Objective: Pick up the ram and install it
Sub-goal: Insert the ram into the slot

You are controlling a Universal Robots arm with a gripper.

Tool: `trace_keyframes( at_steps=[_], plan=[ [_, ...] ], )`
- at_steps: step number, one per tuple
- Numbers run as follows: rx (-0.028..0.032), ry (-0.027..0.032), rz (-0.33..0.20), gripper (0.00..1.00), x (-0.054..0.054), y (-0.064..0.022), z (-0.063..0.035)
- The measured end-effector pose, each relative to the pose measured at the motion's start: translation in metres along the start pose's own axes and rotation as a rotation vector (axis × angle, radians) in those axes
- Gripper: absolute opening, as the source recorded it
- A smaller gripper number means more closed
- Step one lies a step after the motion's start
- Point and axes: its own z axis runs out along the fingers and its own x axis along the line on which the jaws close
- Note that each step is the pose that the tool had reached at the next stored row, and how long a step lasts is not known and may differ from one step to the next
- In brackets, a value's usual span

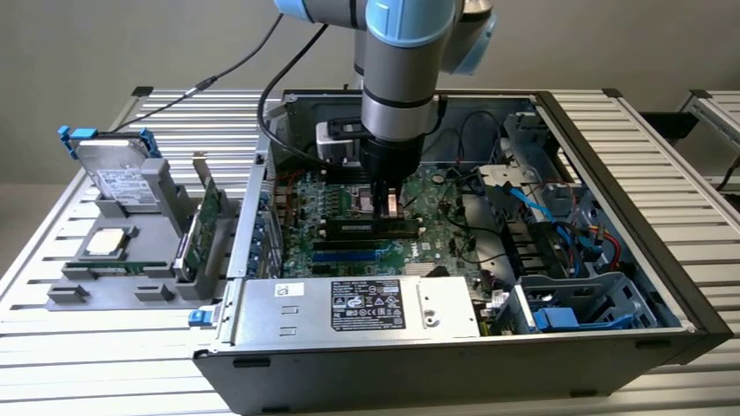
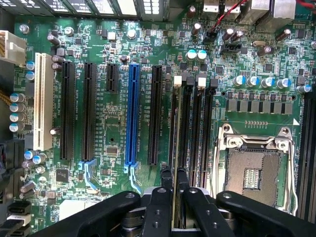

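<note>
Nearest in the exterior view is the silver power supply (image 1: 359, 305), lying along the near wall of the open computer case (image 1: 647, 173), which stands on the slatted tabletop (image 1: 69, 347).

At the exterior view's left, outside the case, a grey holder (image 1: 69, 295) carries a hard drive (image 1: 116, 173) propped up at its far end and a square silver processor (image 1: 107, 243) lying flat nearer. A green expansion card (image 1: 208, 227) stands on edge just beside the case wall.

Inside the case the green motherboard (image 1: 335, 251) lies flat. My arm comes straight down over its middle, and my tool (image 1: 390, 206) is low over the black memory slots (image 1: 370, 228). To the right, at the case's near right corner, is a drive cage (image 1: 578, 303) with blue parts, and blue and red cables run above it.

From the wrist, my tool (image 2: 174, 174) has its two black fingers (image 2: 165, 177) drawn almost together, with only a sliver of a gap. In that gap I see the thin edge of the ram (image 2: 174, 202), pinched upright between them. It lines up with the outermost memory slot (image 2: 174, 123), the one closest to the blue expansion slot (image 2: 132, 113). I cannot tell whether it is seated yet. The empty processor socket (image 2: 254, 173), its metal frame shut, lies on the other side of the memory slots.
</note>
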Motion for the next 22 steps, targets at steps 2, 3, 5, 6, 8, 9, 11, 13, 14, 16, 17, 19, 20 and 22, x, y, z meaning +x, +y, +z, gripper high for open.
trace_keyframes(
  at_steps=[2,3,5,6,8,9,11,13,14,16,17,19,20,22],
  plan=[
    [0.0000,-0.0001,0.001,0.15,0.0000,0.0000,0.0004],
    [0.0000,0.0000,0.001,0.15,0.0000,0.0000,0.0006],
    [0.0000,0.0000,0.002,0.15,-0.0001,-0.0001,0.0010],
    [0.0000,0.0000,0.002,0.15,-0.0002,-0.0001,0.0013],
    [0.0000,0.0001,0.003,0.15,-0.0003,-0.0001,0.0017],
    [-0.0001,0.0001,0.003,0.15,-0.0004,-0.0001,0.0019],
    [0.0000,0.0001,0.004,0.15,-0.0007,-0.0001,0.0023],
    [-0.0001,0.0002,0.004,0.15,-0.0007,-0.0001,0.0022],
    [-0.0001,0.0002,0.004,0.15,-0.0007,-0.0001,0.0022],
    [0.0000,0.0000,0.004,0.15,-0.0007,-0.0001,0.0023],
    [0.0000,0.0001,0.004,0.16,-0.0007,-0.0001,0.0023],
    [0.0000,0.0001,0.004,0.29,-0.0007,-0.0001,0.0023],
    [0.0000,0.0001,0.004,0.35,-0.0007,-0.0001,0.0023],
    [-0.0002,0.0003,0.004,0.40,-0.0007,-0.0001,0.0016]
  ],
)
